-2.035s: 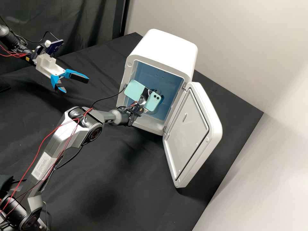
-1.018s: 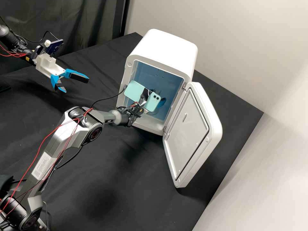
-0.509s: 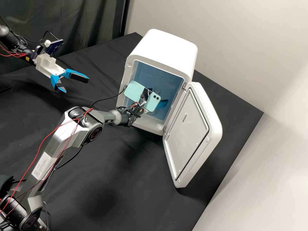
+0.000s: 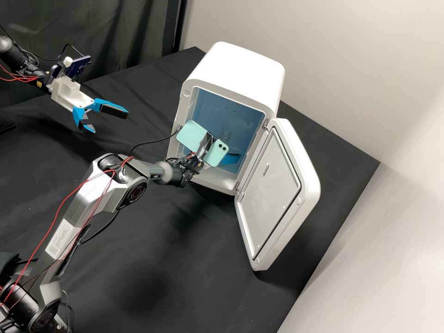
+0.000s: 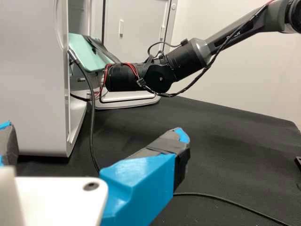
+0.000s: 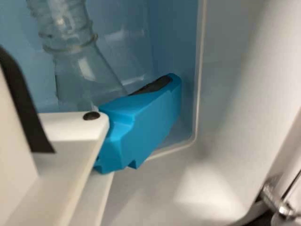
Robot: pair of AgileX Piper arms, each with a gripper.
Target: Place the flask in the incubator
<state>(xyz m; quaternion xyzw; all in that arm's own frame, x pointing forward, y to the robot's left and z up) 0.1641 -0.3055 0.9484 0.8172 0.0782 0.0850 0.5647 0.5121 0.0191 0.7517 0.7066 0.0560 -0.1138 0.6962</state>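
The black-draped counter [image 4: 185,259] sits under a pale wall, with a dark curtain behind. The right claw [image 6: 89,82] is deep in the blue chamber of the white, round-cornered plastic incubator [image 4: 240,69]. The clear glass conical flask [image 6: 66,42] rises between its fingers, one blue finger [image 6: 141,117] lying along the sloping glass near the chamber's side wall. The flask's base is hidden behind the claw's white body, but the claw is wide open and isn't pinching the glass.

The incubator's white hinged door [image 4: 277,194] hangs wide open. Well apart, the left claw [image 4: 95,115] hovers above the counter with its fingers spread and empty.

The likely trouble is a snag: a finger dragging on the flask's flare as the arm pulls out could tip it or drag it toward the sill. The wrist could also knock the door frame.
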